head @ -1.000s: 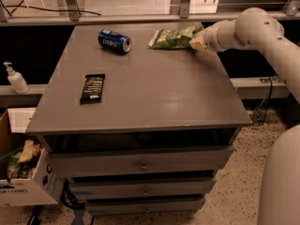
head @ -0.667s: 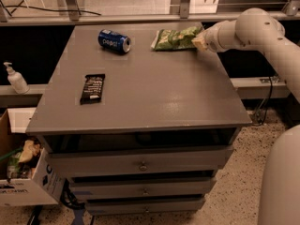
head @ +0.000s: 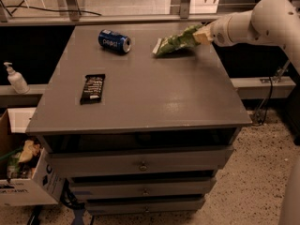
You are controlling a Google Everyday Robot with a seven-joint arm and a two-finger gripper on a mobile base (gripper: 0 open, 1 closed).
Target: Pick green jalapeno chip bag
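The green jalapeno chip bag (head: 174,41) lies at the back right of the grey table top (head: 154,93), with its pale sealed end pointing left. My gripper (head: 202,33) reaches in from the right on the white arm (head: 253,20) and is shut on the bag's right end. That end is raised a little off the table, while the left end rests on it.
A blue soda can (head: 114,41) lies on its side at the back, left of the bag. A black candy bar wrapper (head: 92,88) lies at the middle left. A soap bottle (head: 15,78) and a cardboard box (head: 23,182) stand left of the table. Drawers sit under the top.
My gripper has risen slightly with the right end of the bag, so the bag now tilts up toward the gripper. The can and the wrapper have not moved.
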